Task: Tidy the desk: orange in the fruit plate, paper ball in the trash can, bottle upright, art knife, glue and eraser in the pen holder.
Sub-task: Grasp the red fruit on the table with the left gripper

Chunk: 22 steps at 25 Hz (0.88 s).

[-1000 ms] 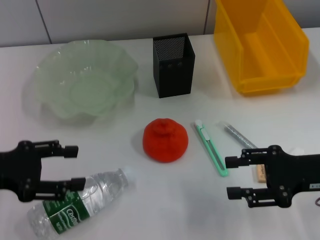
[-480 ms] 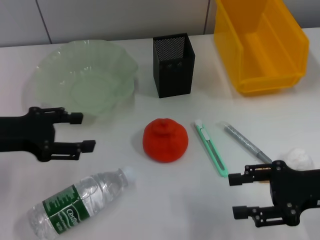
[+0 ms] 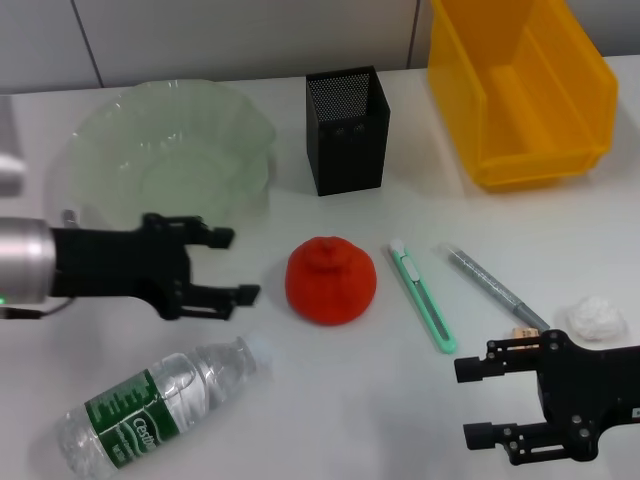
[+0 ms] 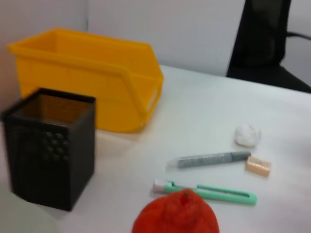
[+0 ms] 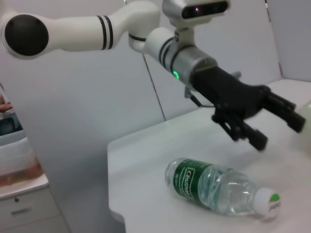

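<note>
One orange [image 3: 331,281], firm, round and apt to roll, awaits a grasp across its middle; the left gripper [image 3: 226,265] gapes beside it.

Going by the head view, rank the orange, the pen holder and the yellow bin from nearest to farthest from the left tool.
Measured from the left tool, open and left of the fruit:
1. orange, just to its right on the table.
2. pen holder, farther back, right of the fruit plate.
3. yellow bin, at the far right corner.
</note>
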{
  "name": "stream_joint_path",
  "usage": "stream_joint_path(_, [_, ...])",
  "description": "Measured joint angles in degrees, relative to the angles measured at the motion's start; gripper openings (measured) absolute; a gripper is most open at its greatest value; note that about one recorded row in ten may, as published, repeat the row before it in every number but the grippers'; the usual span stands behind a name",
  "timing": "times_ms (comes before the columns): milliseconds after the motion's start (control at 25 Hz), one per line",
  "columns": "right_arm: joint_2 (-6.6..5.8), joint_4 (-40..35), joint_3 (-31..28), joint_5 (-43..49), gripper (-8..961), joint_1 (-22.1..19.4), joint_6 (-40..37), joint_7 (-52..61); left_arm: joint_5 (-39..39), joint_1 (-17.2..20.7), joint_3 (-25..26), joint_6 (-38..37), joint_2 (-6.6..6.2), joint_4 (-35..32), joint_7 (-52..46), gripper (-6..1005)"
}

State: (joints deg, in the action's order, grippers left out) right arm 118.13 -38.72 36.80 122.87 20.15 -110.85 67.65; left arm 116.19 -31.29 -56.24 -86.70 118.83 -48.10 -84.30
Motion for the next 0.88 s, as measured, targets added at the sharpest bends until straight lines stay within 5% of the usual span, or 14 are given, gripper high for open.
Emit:
stream_joint_path(320, [0.0, 0.06, 2.02, 0.04, 661, 0.32, -0.1, 0.28, -5.92, -1.12, -10.83, 10.25, 0.07, 3.14, -0.01, 701])
stream_joint_path(880, [0.03, 0.06, 2.74, 0.04, 661, 1.82, 0.42, 1.15, -11.7, -2.49, -19.8, 19.75, 0.26, 5.71, 0.12, 679])
